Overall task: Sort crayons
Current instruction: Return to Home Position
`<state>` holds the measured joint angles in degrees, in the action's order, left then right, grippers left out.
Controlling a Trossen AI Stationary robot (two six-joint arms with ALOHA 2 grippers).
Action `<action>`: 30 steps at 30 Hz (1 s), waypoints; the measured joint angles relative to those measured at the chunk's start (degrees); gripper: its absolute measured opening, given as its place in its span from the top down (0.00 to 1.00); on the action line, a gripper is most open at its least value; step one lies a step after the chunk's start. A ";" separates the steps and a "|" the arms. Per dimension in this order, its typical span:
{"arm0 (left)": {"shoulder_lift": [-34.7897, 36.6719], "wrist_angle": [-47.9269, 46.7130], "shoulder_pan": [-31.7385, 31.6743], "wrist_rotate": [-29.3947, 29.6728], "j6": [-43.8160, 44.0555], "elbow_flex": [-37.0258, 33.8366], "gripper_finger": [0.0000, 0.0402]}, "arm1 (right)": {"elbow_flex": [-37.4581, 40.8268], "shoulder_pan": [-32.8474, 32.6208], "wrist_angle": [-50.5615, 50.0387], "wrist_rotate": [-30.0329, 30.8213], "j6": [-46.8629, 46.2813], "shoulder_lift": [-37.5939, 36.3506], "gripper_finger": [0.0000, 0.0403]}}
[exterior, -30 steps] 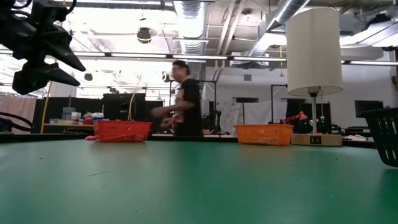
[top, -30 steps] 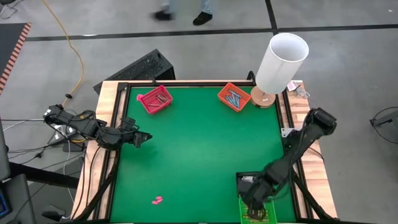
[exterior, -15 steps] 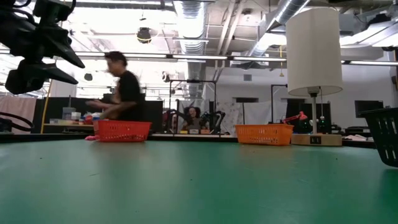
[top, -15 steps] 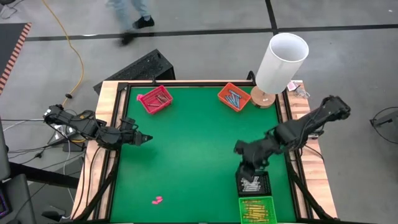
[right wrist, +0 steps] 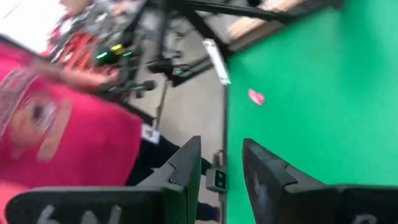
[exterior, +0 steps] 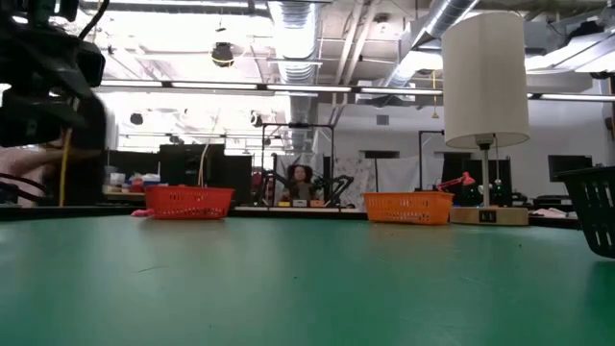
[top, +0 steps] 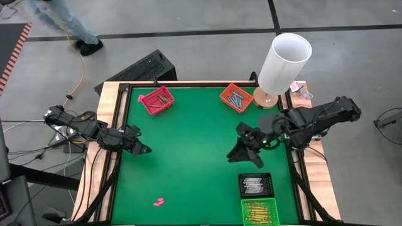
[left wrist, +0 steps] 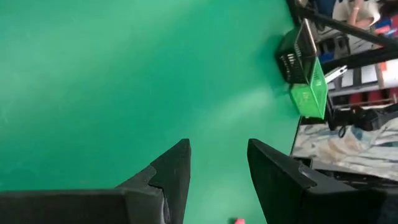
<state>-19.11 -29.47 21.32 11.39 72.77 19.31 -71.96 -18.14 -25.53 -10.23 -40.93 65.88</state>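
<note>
The bench (top: pixel 188 157) is plain bright green, framed in pale wood. 4 bins differ by colour: a red-pink bin (top: pixel 143 99) with reddish crayons (top: pixel 160 98), an orange bin (top: pixel 225 95) with blue-teal crayons (top: pixel 237 98), a black bin (top: pixel 241 186) with white-grey crayons (top: pixel 253 184), and a green bin (top: pixel 244 212) with yellow-orange crayons (top: pixel 259 213). The small lump (top: pixel 158 202) is pink. The lamp shade (top: pixel 286 63) is white (its base (top: pixel 266 98) light wood). The left arm (top: pixel 94 129) and right arm (top: pixel 314 119) are black.

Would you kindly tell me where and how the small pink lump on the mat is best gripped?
Probably from straight above, across its short middle: the pink lump lies flat and alone on the green mat, with open room all round. The left gripper is nearer.
</note>
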 joint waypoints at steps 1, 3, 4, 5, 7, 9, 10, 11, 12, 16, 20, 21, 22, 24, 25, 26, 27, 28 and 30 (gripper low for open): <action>0.00 0.11 0.00 0.13 -0.70 0.00 0.63 | 0.00 0.29 1.14 -1.45 2.44 -0.08 0.69; 0.02 1.25 0.00 1.10 -1.77 0.00 0.63 | 0.00 0.90 2.74 -2.24 7.68 -0.27 0.69; 0.04 2.24 -0.04 1.53 -2.56 0.00 0.63 | 0.00 1.27 3.38 -2.10 10.01 -0.39 0.69; 0.04 3.67 -0.04 1.82 -4.05 0.00 0.63 | 0.00 1.74 4.32 -1.92 12.07 -0.57 0.69; 0.04 7.93 -0.04 2.03 -7.97 0.00 0.63 | 0.00 3.24 6.15 -1.94 15.51 -1.33 0.69; 0.25 13.14 -0.04 2.93 -13.17 0.00 0.63 | 0.00 4.92 6.13 -1.94 17.07 -2.54 0.69; 0.59 15.88 -0.04 3.67 -15.82 0.00 0.63 | 0.00 5.70 6.35 -2.02 17.69 -3.17 0.69; 0.97 18.18 -0.04 4.58 -18.30 0.00 0.63 | 0.00 6.53 6.60 -2.32 18.63 -3.89 0.69; 1.54 20.33 -0.04 5.68 -20.75 0.00 0.63 | 0.00 7.26 6.96 -2.64 19.70 -4.67 0.69; 5.65 26.48 -0.09 9.78 -29.75 0.00 0.63 | 0.00 9.40 8.13 -3.42 23.43 -8.45 0.69; 12.24 27.73 -0.09 11.95 -37.23 0.02 0.63 | 1.59 10.93 8.28 -3.41 25.58 -12.77 0.70; 14.10 27.66 -0.09 12.42 -38.96 0.02 0.63 | 2.40 11.14 8.40 -3.39 26.04 -13.97 0.69; 15.86 27.60 -0.09 12.75 -40.67 0.02 0.63 | 3.20 11.25 8.36 -3.19 26.28 -15.13 0.70; 19.09 27.49 -0.09 13.44 -44.10 0.02 0.63 | 4.90 11.44 8.63 -1.94 26.43 -17.40 0.69; 19.16 27.98 -0.09 13.84 -45.46 0.26 0.63 | 5.97 11.61 8.73 -1.59 26.43 -18.64 0.70; 19.03 28.15 -0.09 13.88 -46.90 0.56 0.63 | 7.23 11.86 8.97 -1.35 26.45 -19.96 0.70; 18.97 27.67 -0.10 13.05 -47.67 0.69 0.63 | 8.45 12.10 9.39 -1.29 26.45 -21.20 0.70; 18.80 27.84 -0.09 11.33 -48.06 0.76 0.63 | 9.80 12.36 10.82 -1.25 26.43 -22.35 0.70; 18.21 28.69 -0.07 9.10 -48.15 0.87 0.63 | 12.87 12.53 13.63 -1.12 26.43 -25.01 0.70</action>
<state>-0.91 -0.78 21.26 20.49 24.62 20.18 -59.09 -5.61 -11.90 -11.35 -14.50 40.87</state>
